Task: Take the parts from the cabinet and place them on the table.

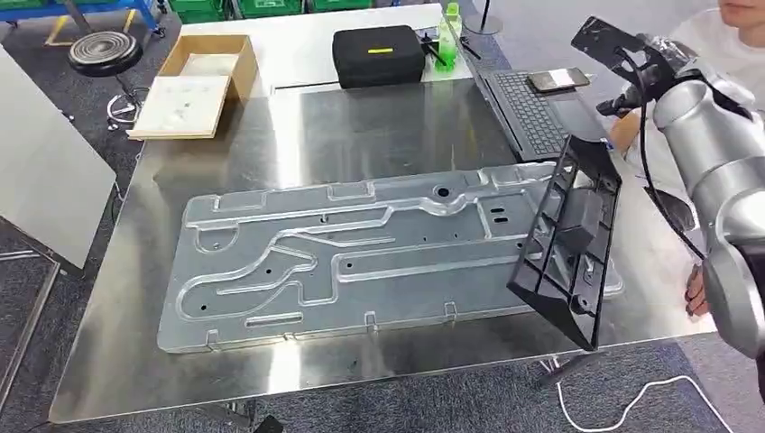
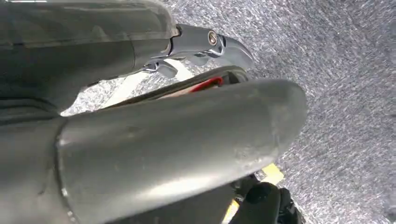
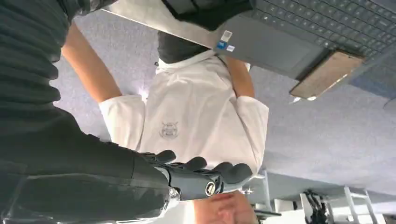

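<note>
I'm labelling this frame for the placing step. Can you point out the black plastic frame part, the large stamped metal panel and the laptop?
black plastic frame part [image 1: 570, 244], head view, on its ribbed middle.
large stamped metal panel [image 1: 343, 262], head view, on its grooved centre.
laptop [image 1: 532, 113], head view, on its keyboard.

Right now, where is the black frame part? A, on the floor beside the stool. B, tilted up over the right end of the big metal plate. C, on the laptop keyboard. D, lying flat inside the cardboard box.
B: the head view shows the black frame standing tilted, its lower edge at the right end of the metal plate.
</note>
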